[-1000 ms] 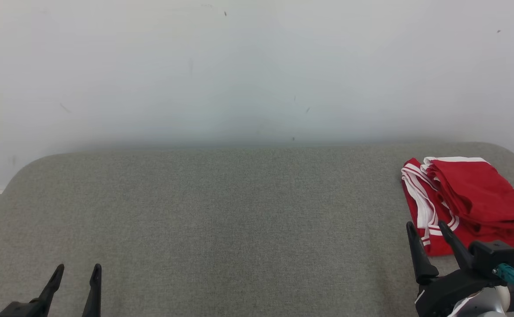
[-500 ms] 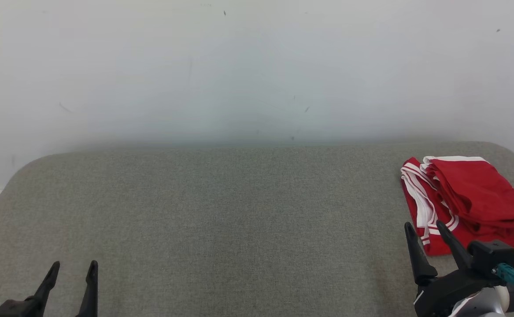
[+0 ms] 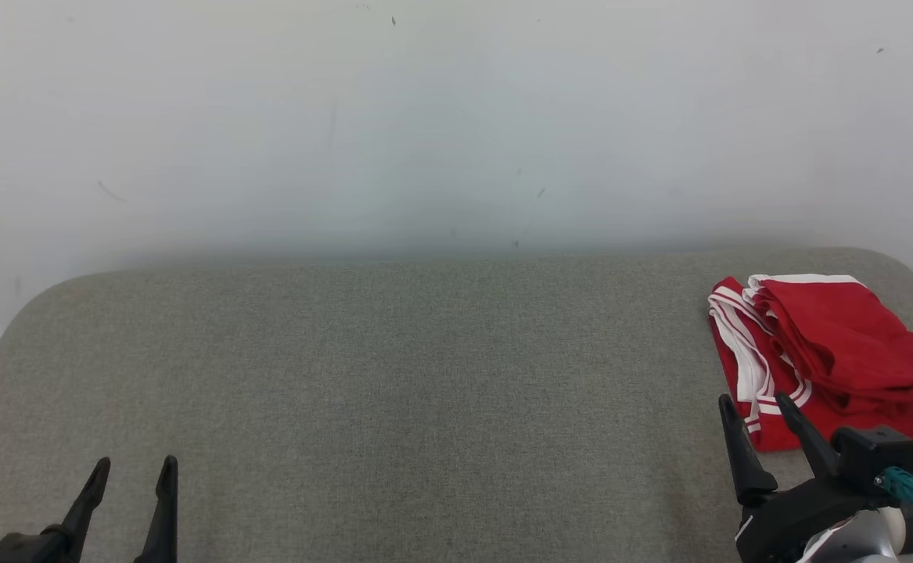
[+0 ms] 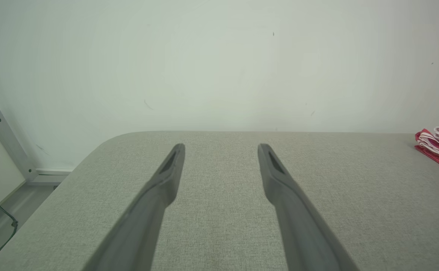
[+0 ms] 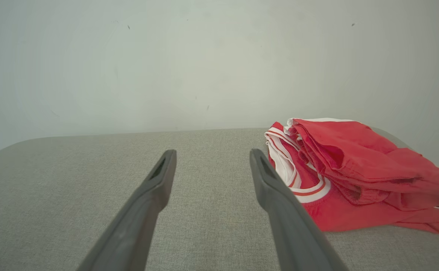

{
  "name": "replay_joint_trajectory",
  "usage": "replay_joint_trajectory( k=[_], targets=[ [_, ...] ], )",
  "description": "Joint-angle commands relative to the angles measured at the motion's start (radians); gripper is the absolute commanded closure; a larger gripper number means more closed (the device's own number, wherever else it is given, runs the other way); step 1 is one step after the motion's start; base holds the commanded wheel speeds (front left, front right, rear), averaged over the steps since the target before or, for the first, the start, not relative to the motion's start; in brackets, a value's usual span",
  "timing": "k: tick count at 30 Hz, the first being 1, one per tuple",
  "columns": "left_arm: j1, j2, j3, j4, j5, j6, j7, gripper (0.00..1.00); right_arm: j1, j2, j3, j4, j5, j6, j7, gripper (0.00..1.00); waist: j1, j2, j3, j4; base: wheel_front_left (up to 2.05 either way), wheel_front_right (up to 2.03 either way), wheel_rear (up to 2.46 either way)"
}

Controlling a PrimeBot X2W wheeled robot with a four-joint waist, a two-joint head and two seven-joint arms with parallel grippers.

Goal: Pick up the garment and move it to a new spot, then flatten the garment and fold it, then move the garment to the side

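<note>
Support: a grey, woven-fabric surface [image 3: 393, 375] that fills the lower half of the head view from left edge to right edge.
Shape: its far edge runs straight across mid-frame and curves down into rounded corners at the upper left and upper right.
Lying on it: one red garment [image 3: 855, 352] with white stripes and trim, folded into a rumpled, layered stack.
Garment's place: right side of the frame, near the far right corner, resting directly on the fabric.
Garment's edges: the striped folds face frame centre.

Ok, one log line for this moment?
garment: looks folded, at right end of surface | left gripper: open, empty | right gripper: open, empty, near garment
</note>
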Motion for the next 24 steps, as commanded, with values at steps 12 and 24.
replay_joint_trajectory(
  k=[12, 24],
  targets=[
    [-0.005, 0.01, 0.004, -0.012, -0.007, 0.016, -0.028, 0.0, 0.005, -0.003, 0.0, -0.004, -0.005, -0.001, 0.005, 0.0, 0.0, 0.0, 0.0, 0.003, 0.0, 0.0, 0.0],
    [0.007, -0.037, 0.003, 0.041, -0.079, 0.005, -0.013, 1.0, 0.017, 0.008, -0.001, 0.049, 0.077, 0.0, 0.021, 1.0, 0.0, 0.0, 0.002, 0.005, 0.0, 0.0, 0.0]
  ],
)
